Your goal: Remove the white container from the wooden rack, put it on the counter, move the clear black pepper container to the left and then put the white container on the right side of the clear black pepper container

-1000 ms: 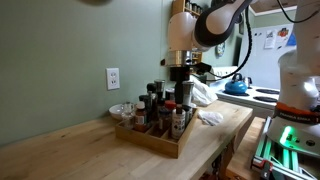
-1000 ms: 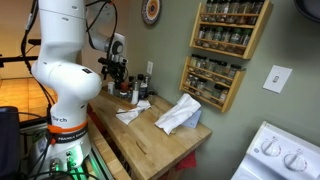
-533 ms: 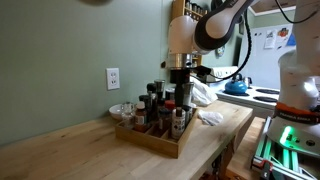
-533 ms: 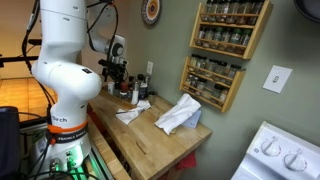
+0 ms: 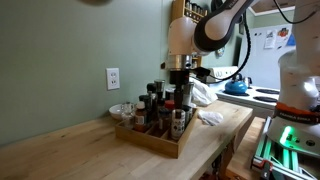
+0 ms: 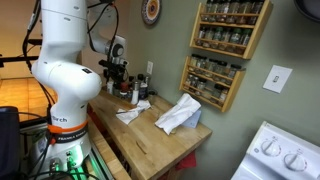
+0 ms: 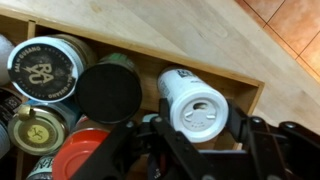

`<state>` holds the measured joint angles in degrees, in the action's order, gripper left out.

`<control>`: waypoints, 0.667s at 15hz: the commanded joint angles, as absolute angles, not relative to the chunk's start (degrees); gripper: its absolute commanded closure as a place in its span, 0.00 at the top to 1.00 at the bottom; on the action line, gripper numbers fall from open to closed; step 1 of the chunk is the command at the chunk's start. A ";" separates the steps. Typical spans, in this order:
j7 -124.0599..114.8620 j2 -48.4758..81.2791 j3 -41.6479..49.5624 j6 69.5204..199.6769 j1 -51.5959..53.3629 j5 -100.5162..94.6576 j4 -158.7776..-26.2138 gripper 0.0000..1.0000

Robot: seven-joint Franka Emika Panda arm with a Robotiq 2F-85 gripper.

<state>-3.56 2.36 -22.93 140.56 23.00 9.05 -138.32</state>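
Observation:
My gripper points straight down into the wooden rack and is closing on the white container, one finger on each side of its round white shaker lid. The container stands upright in the rack's corner compartment. In an exterior view the gripper hangs over the far end of the rack, which rests on the counter. Several dark-lidded jars fill the neighbouring slots. Which of them is the clear black pepper container I cannot tell.
A small white bowl sits behind the rack by the wall. A crumpled white cloth lies on the counter past the rack; another cloth shows too. Wall-mounted spice shelves hang above the counter end.
The jaws have gone from wide open to about half open around the white container. The arm has barely moved, and the container still stands in the rack.

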 commanded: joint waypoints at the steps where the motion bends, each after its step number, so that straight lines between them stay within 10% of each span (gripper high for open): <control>1: -4.64 2.39 -22.91 141.90 23.00 8.50 -139.14 0.38; 10: -2.98 -5.29 -24.06 133.47 24.08 11.21 -136.66 0.32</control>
<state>-3.55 -0.90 -23.54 138.21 23.39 9.51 -137.01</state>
